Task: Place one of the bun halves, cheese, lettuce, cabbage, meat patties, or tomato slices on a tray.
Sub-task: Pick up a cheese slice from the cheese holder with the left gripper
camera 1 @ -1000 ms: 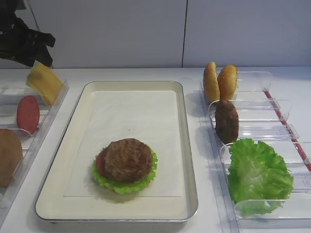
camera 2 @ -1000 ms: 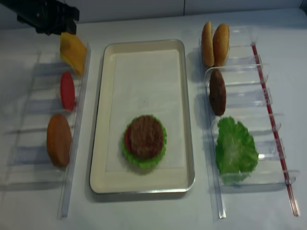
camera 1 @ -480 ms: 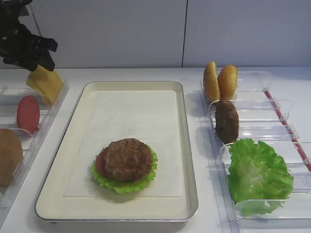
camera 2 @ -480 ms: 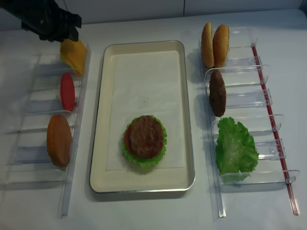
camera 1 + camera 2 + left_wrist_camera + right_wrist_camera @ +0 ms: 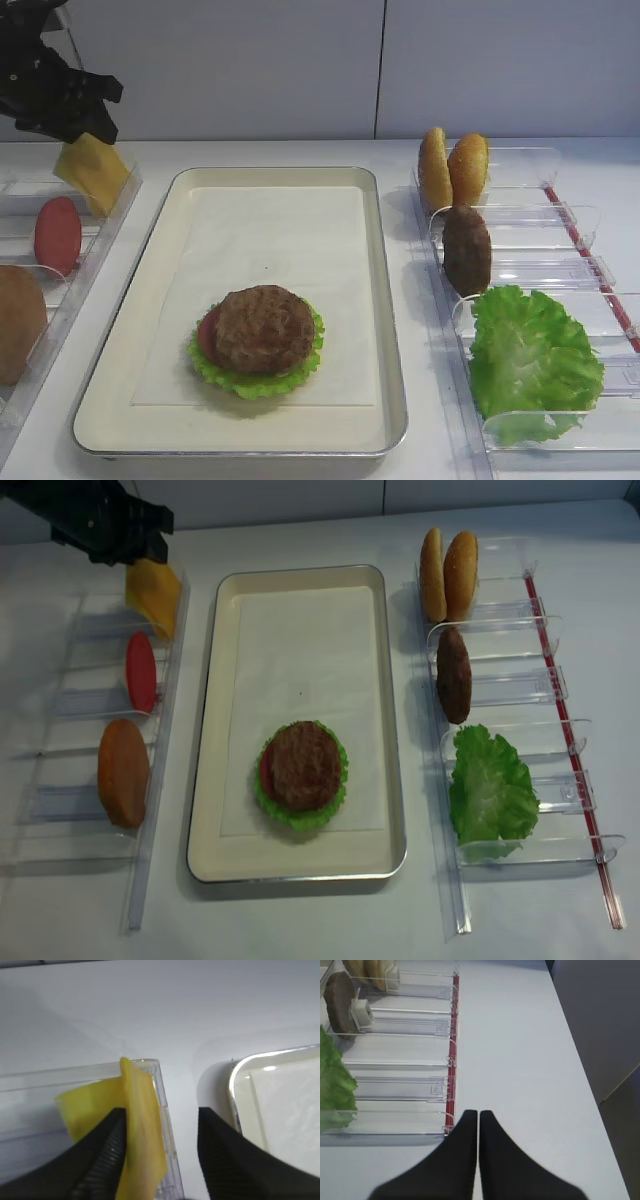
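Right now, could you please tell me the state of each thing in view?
Orange-yellow square cheese slice: upright in its bin, between open left gripper fingers.
Right gripper: shut, empty.
Cream rectangular tray: holds lettuce, tomato, patty stack.
Golden bun halves: on edge.

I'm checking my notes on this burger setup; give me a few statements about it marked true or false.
1. A patty tops the stack on the tray. True.
2. The left gripper is over the lettuce bin. False: it straddles the cheese in the far left bin, one finger each side.
3. The right gripper holds a bun half. False: it is shut on nothing, over bare table.
4. Two bun halves stand upright side by side in the far right bin. True.
5. A tomato slice lies flat on the table. False: it stands on edge in a left bin.
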